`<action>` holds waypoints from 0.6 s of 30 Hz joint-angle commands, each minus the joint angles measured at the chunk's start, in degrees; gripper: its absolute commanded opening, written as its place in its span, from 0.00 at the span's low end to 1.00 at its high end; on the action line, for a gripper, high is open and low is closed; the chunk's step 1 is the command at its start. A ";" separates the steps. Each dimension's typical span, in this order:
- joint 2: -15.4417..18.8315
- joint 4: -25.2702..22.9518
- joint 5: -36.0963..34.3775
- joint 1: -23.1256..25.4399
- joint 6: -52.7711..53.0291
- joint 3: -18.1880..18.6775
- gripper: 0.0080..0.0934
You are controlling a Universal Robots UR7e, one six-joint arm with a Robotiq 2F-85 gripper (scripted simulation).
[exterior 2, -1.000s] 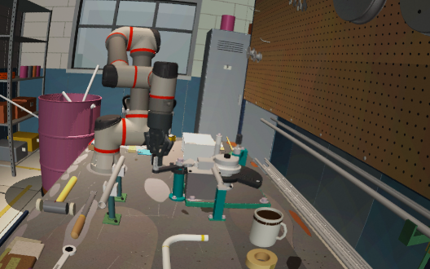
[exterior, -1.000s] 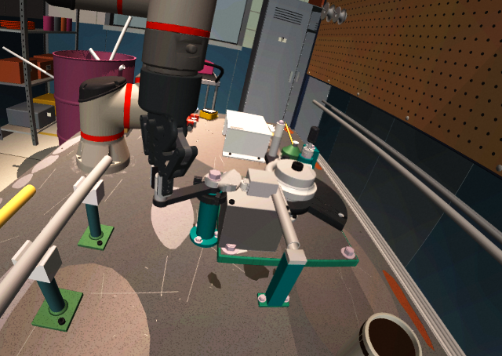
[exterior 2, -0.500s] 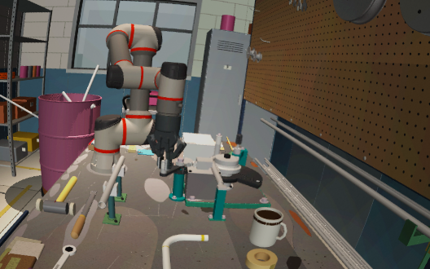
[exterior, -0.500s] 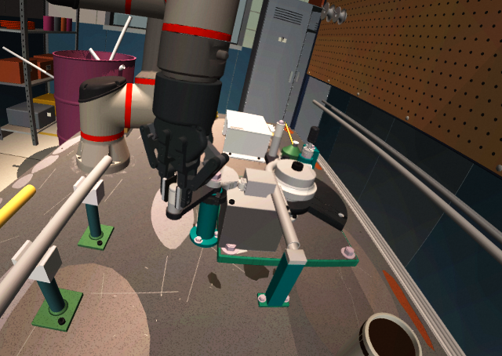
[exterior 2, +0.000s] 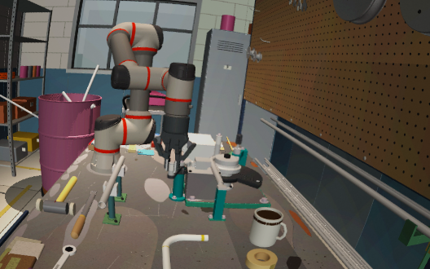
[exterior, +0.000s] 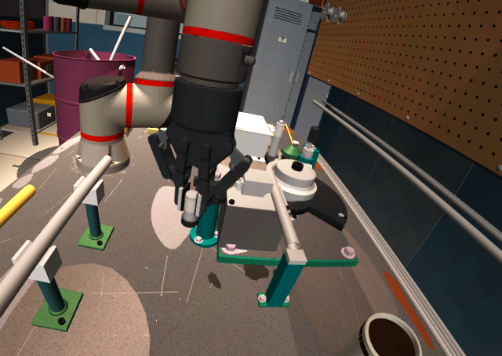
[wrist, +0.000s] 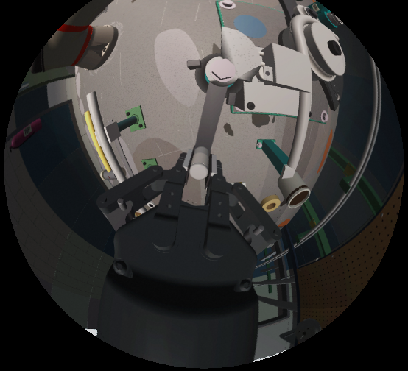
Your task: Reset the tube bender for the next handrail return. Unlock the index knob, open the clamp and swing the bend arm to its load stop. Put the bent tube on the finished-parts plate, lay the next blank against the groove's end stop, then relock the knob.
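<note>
My gripper [exterior: 189,206] [exterior 2: 172,168] [wrist: 200,166] is over the bench just left of the tube bender. The clamp lever's handle [exterior: 189,209] [wrist: 199,165] sits gripped between its fingers. The lever [wrist: 210,115] runs from the handle to a pivot [wrist: 219,71] on a teal post [exterior: 207,226]. The bent tube [exterior: 284,214] [wrist: 302,115] lies in the bender, curled round the grey die wheel [exterior: 296,178] [wrist: 329,52]. Its free end rests on a teal support [exterior: 284,277]. The black index knob [exterior: 313,133] sits on top of the wheel. The blank tube [exterior: 52,226] [exterior 2: 112,179] rests on two green-based stands to the left.
The teal base plate's edge [exterior: 284,261] lies just right of my fingers. A coffee mug [exterior 2: 266,226], a tape roll [exterior 2: 261,257] and a spare bent tube [exterior 2: 178,244] sit at the near end. A mallet [exterior 2: 55,206] and a chisel lie left. Long rods [exterior: 405,174] run along the right wall.
</note>
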 commanded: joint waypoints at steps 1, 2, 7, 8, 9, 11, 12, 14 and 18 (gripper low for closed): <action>0.13 -0.01 -0.05 0.10 -0.50 -0.12 0.00; 0.28 -0.03 -0.05 0.23 -1.08 -0.26 0.00; 0.94 -0.11 -0.05 0.82 -3.53 -0.84 0.00; 1.04 -0.12 -0.05 0.92 -3.93 -0.93 0.00; 1.14 -0.13 -0.05 1.01 -4.30 -1.02 0.00; 1.31 -0.14 -0.05 1.17 -4.96 -1.17 0.00; 1.38 -0.15 -0.05 1.24 -5.24 -1.24 0.00; 1.50 -0.16 -0.05 1.36 -5.73 -1.35 0.00; 1.68 -0.18 -0.05 1.52 -6.41 -1.50 0.00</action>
